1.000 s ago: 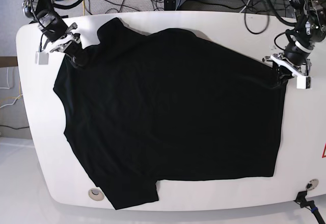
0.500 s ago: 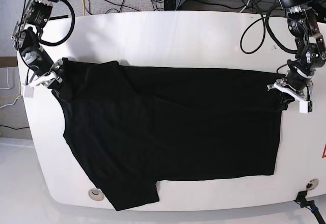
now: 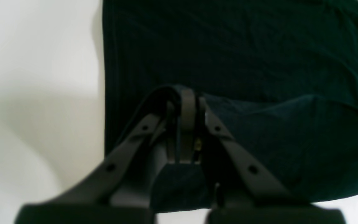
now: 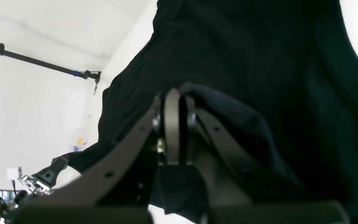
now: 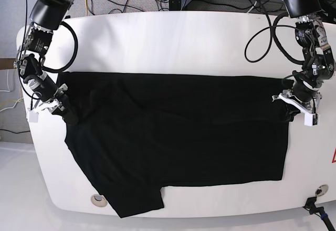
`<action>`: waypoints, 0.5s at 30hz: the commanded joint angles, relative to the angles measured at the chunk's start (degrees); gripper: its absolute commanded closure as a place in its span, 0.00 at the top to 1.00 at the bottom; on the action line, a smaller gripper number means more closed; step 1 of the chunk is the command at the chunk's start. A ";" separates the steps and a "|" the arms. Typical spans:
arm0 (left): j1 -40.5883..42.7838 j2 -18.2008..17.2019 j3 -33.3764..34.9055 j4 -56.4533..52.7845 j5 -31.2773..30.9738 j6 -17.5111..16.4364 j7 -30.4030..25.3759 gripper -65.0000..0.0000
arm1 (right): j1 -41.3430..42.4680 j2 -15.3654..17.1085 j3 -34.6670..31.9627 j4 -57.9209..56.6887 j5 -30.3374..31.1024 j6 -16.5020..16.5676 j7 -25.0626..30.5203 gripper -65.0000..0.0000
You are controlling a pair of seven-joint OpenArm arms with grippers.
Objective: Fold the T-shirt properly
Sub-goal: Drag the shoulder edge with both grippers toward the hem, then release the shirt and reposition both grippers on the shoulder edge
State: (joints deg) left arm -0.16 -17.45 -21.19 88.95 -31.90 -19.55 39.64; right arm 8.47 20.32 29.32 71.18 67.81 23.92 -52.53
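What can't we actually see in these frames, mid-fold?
- T-shirt print: no view shows it; only plain black cloth faces the cameras.
- The layer folded under: base view, covered by the top layer.
- Left gripper tips: left wrist view, blurred, wrapped in bunched cloth.
- Right gripper tips: right wrist view, same.
- Table near right corner: base view, cut off by the frame edge.

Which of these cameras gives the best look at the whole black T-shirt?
The base view: it shows the entire T-shirt spread on the white table, its far edge folded over and pinched by the left hand and the right hand. Each wrist view shows only part of the T-shirt, around that hand's closed fingers.
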 commanded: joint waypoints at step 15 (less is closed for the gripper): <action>-3.48 -2.11 -0.48 -4.16 -0.67 -0.36 -1.35 0.00 | 6.52 0.30 0.26 -3.88 -6.32 0.91 1.24 0.00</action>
State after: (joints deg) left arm -2.66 -17.89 -21.34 83.68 -31.86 -19.59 39.59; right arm 13.56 19.53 29.30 67.11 59.99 24.10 -52.64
